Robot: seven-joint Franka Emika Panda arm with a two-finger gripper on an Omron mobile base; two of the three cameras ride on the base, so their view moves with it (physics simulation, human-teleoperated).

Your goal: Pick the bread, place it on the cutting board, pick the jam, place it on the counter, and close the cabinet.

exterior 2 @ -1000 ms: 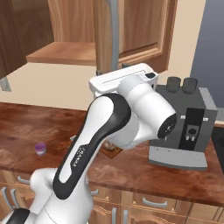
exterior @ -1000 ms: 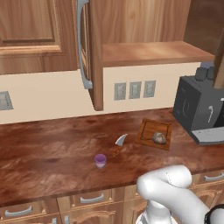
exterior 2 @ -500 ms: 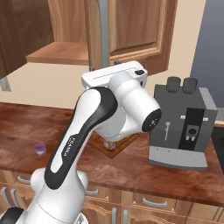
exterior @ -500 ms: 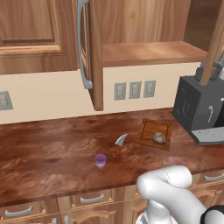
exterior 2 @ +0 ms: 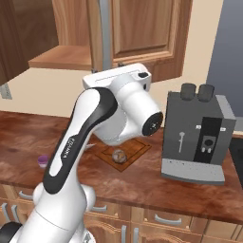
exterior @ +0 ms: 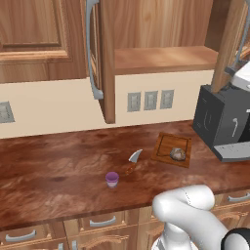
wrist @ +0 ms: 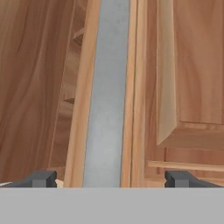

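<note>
Hand view is your closest look, so start there: the gripper has its two dark tips spread wide with nothing gripped between them, so it's released. Between them runs the long grey bar handle on the edge of the open cabinet door. My read is you're lined up with that handle because closing the cabinet is the only step left.

Pull back to the base views and you can see why. Using the cutting board as your landmark: the bread is sitting on it, toward its right side, so that part looks done. The jam stands on the counter well to the left of the board and a bit nearer you, also done by the look of it. A small knife lies between jam and board, just left of the board. A dark coffee machine is just to the board's right.

Behind and above the board, the cabinet is open, shelf bare, one door swung out right of the opening.

Right base view gives you the arm's raised pose and the bread under it; left base view gives you the knife and a clean look at the jam.
</note>
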